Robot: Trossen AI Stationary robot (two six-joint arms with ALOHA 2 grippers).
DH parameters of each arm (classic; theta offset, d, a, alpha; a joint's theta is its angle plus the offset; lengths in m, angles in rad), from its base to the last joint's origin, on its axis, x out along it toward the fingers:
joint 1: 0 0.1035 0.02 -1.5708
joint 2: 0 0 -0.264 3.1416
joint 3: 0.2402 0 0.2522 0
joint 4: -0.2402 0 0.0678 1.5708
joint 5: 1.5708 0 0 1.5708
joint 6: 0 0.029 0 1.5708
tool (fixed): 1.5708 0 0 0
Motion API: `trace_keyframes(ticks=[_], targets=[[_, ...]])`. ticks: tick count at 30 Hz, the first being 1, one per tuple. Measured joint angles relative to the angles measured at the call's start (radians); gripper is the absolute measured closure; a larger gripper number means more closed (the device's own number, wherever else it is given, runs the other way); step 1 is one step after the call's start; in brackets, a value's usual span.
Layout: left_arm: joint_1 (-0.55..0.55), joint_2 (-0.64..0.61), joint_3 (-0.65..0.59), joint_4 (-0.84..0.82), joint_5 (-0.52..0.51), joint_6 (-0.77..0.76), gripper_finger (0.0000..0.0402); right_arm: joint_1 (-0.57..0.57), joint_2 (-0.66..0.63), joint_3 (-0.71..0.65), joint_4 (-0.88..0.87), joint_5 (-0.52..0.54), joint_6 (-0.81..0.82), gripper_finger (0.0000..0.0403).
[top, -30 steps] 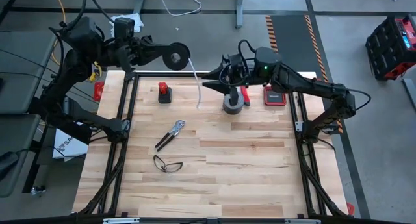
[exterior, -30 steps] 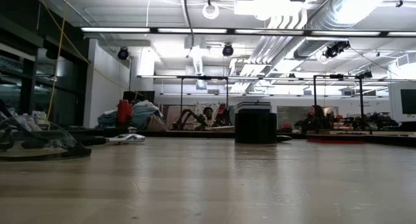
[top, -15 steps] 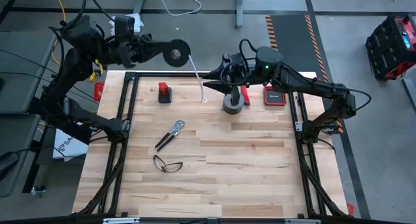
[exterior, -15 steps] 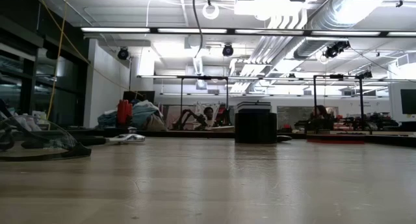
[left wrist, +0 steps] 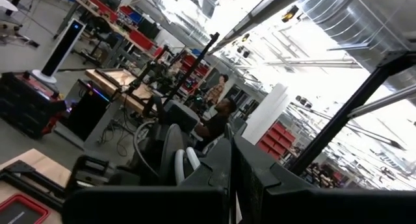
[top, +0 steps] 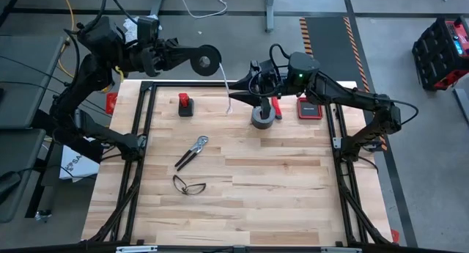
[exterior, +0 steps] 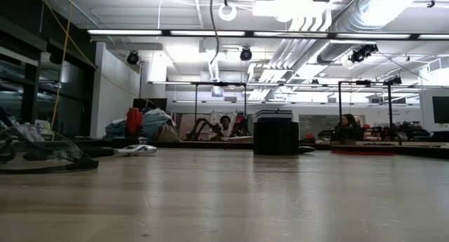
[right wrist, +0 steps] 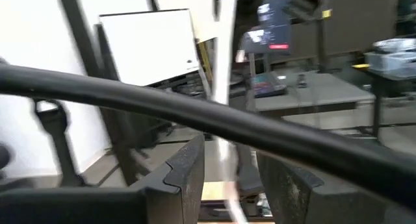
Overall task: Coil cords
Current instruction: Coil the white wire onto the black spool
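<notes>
The small black round spool is held up by my left gripper beyond the table's far left edge. The thin white cord runs from the spool down to its free end, which hangs over the far part of the table. In the left wrist view the spool shows edge-on with white windings. My right gripper is level and points toward the table's left. Its open fingers stand on either side of the cord. My left gripper is shut on the black spool, coming at it level from the table's left. The spool is lifted clear, its flat face toward the overhead camera. The gripper's own body hides the place of contact. Whether my right gripper touches the cord, I cannot tell.
A grey tape roll stands just under my right arm, with a red-handled tool and a red device beside it. A red and black item, pliers and glasses lie on the table's left half.
My left gripper has carried the spool a little toward the table's right and far side. The hanging cord has grown shorter, and its free end has risen and swung slightly right, closer to my right gripper, which has kept still.
</notes>
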Motion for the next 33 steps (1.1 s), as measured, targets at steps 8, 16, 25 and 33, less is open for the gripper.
trace_keyframes(ticks=[8,16,25,33], targets=[[0.012,0.003,0.000,0.000,0.001,0.000,0.0402,0.007,0.000,0.000,-0.005,-0.023,0.000,0.0269],[0.012,0.003,0.000,0.000,0.001,0.000,0.0402,0.005,0.001,0.000,-0.041,-0.023,-0.008,0.0269],[0.012,0.003,0.000,0.000,0.001,0.000,0.0402,0.005,0.001,0.000,-0.041,-0.018,-0.011,0.0325],[0.012,0.003,0.000,-0.001,0.001,0.000,0.0402,0.017,0.001,0.000,-0.040,0.004,-0.040,0.0397]])
